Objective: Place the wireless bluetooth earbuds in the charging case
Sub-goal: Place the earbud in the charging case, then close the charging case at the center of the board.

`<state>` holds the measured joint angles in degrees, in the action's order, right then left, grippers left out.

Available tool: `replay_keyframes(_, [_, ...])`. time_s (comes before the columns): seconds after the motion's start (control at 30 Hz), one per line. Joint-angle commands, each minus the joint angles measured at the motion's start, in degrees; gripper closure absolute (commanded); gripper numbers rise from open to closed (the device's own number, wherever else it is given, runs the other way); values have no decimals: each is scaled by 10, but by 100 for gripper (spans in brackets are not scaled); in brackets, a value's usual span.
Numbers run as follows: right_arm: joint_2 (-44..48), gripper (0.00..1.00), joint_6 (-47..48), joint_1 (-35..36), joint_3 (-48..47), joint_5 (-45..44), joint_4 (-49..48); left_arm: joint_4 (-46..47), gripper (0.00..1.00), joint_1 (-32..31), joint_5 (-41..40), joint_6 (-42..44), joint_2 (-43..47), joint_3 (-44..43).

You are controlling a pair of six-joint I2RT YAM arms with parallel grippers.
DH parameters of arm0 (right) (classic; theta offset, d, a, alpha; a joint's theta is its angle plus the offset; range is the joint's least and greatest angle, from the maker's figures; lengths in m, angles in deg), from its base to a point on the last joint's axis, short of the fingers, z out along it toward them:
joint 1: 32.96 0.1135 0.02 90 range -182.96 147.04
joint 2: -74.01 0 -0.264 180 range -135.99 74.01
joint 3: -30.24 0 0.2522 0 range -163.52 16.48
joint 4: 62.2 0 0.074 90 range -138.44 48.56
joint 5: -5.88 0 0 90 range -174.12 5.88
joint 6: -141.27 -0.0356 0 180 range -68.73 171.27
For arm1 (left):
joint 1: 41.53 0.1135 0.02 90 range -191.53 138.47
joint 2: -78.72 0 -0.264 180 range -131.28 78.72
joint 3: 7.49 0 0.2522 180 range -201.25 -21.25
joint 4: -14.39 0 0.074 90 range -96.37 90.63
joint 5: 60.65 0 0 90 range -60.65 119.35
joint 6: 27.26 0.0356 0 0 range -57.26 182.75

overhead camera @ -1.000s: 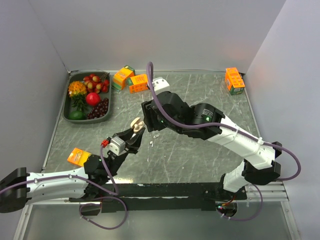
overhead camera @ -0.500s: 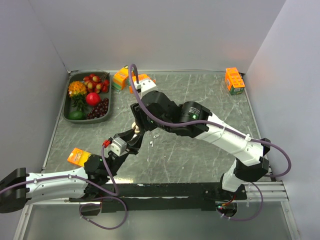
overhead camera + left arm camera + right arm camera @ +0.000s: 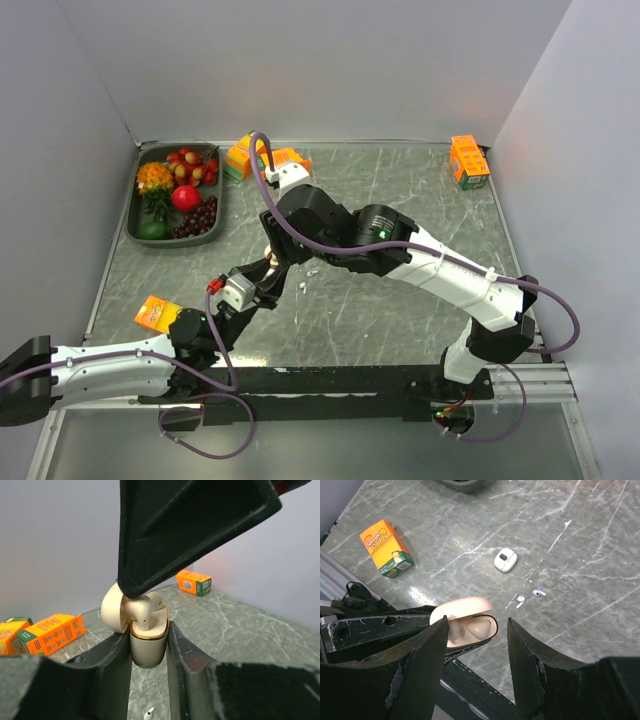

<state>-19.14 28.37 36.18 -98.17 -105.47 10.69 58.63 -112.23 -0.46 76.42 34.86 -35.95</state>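
Charging case (image 3: pixel 148 650), earbud (image 3: pixel 145 611) seated inside, sits clamped in left tool (image 3: pixel 148 645); right tool (image 3: pixel 477 625), spread wide, hovers just above.

Above the charging case (image 3: pixel 148 652) the right gripper (image 3: pixel 477 626) blocks us; the left gripper (image 3: pixel 147 634) walls 2 flanks.
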Motion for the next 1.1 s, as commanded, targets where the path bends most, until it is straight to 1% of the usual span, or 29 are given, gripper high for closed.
replay_keyframes(0.0, [16,42,-2,3,17,-3,4,26,99,-2,4,-8,15,-23])
replay_keyframes(0.37, [31,43,-18,9,32,-12,18,36,99,-2,-7,0,14,-23])
replay_keyframes(0.67, [31,43,-28,24,27,-19,30,47,99,-2,-13,10,13,-23])
replay_keyframes(0.87, [70,42,-32,27,28,-53,5,34,99,-2,-5,-3,18,-20])
replay_keyframes(0.93, [88,42,-21,23,32,-56,-14,14,99,-2,6,-11,25,-18])
replay_keyframes(1.0, [93,41,-15,0,36,-49,-14,-1,99,-3,26,-29,40,-15])
replay_keyframes(1.07, [93,42,-2,-8,40,-37,-17,-37,99,-2,70,-50,57,-14])
